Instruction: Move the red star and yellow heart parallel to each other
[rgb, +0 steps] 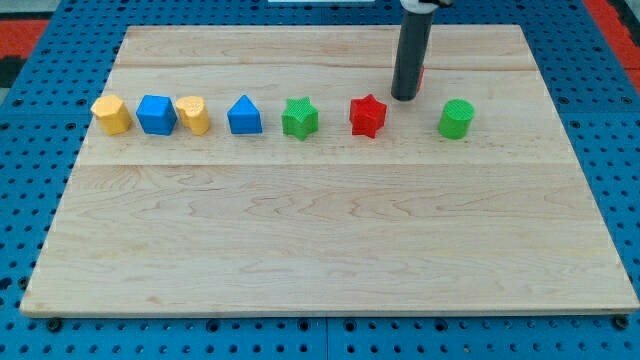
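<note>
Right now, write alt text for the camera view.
Seven blocks line a wooden board: yellow block, blue cube, yellow heart, blue block, green star, red star, green cylinder. My tip sits just upper-right of the red star.

Red star (368, 116) lying flat in the row of blocks toward the view's right; yellow heart (194, 114) sitting well apart toward the view's left, level with it

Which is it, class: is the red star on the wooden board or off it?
On. The red star sits on the wooden board, in the row of blocks, well inside its edges. My tip is just to its upper right.
</note>
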